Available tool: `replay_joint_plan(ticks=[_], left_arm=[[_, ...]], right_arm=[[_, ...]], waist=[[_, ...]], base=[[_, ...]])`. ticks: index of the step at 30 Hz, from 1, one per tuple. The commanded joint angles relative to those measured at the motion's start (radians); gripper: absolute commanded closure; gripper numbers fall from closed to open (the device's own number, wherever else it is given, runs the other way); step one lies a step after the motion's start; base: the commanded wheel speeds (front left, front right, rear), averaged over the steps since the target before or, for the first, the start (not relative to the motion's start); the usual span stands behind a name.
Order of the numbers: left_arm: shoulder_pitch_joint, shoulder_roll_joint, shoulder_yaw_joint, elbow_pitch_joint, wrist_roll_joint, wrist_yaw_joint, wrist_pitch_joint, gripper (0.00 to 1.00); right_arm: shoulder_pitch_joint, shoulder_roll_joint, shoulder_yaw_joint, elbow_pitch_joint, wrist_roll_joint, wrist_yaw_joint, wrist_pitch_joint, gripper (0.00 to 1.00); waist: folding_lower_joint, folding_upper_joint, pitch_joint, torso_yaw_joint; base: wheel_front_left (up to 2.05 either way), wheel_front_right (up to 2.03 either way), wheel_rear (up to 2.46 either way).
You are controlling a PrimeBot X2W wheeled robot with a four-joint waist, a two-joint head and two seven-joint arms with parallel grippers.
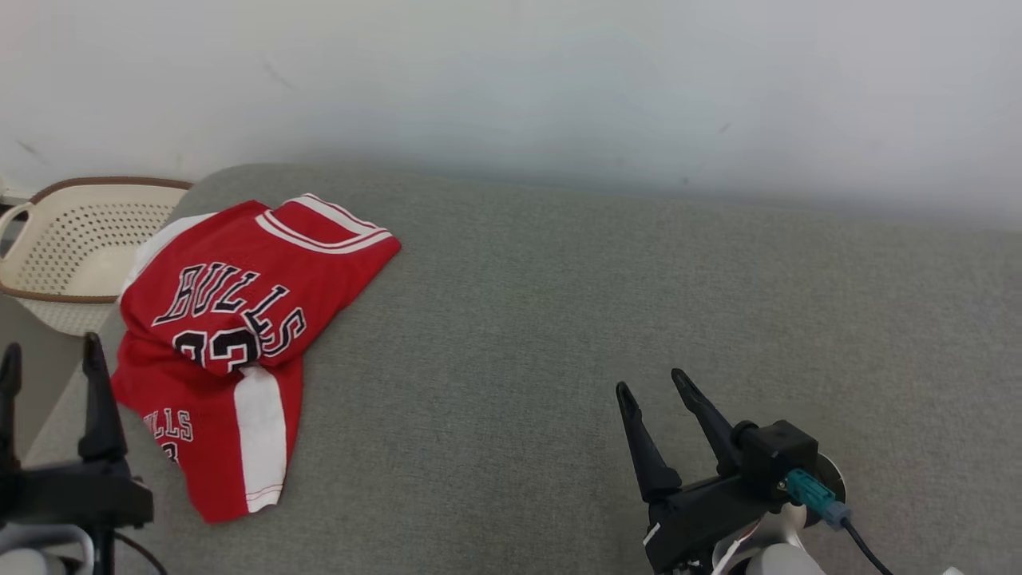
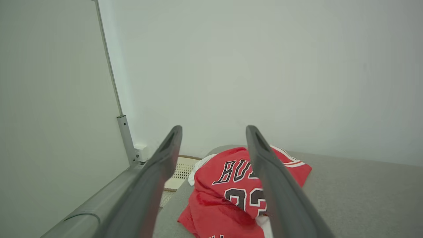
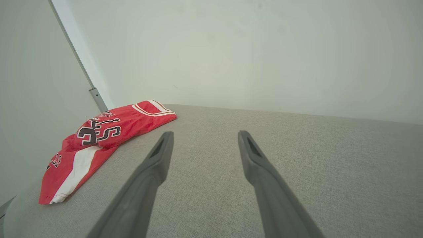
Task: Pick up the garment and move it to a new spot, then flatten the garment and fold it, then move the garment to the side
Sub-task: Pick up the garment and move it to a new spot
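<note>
A red basketball garment (image 1: 231, 335) with white stripes and black lettering lies loosely folded at the left end of the grey cushion (image 1: 599, 335); the left wrist view has the garment (image 2: 231, 185) ahead and below, the right wrist view has the garment (image 3: 102, 138) off to the left. My left gripper (image 1: 49, 355) stands open at the lower left, just left of the garment's lower edge, holding nothing. Over bare cushion at the lower right, my right gripper (image 1: 655, 383) is open and empty, well away from the garment.
A cream perforated basket (image 1: 72, 247) with a brown rim stands off the cushion's left end, beside the garment. A pale wall runs along the back. A grey panel with a metal post (image 2: 127, 142) borders the left side.
</note>
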Motion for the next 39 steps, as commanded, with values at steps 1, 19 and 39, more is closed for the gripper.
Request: replay_joint_plan(ticks=[1,19,39], left_arm=[[-0.033,0.019,0.007,0.015,-0.011,-0.008,-0.003,0.00],[-0.301,0.174,0.037,0.251,-0.066,-0.095,0.048,0.00],[-0.481,0.258,-0.028,0.620,-0.071,-0.181,0.180,0.00]], right_arm=[[-0.015,-0.001,0.002,-0.002,-0.004,0.001,-0.003,0.00],[-0.097,0.000,0.018,-0.027,-0.042,0.001,-0.022,0.00],[-0.143,0.000,0.027,-0.011,-0.024,0.001,-0.049,0.00]], waist=[[0.0000,-0.0001,0.051,-0.059],[0.0000,-0.0001,0.223,-0.250],[0.0000,-0.0001,0.302,-0.339]], base=[[0.00,0.00,0.00],[0.00,0.00,0.00],[0.00,0.00,0.00]])
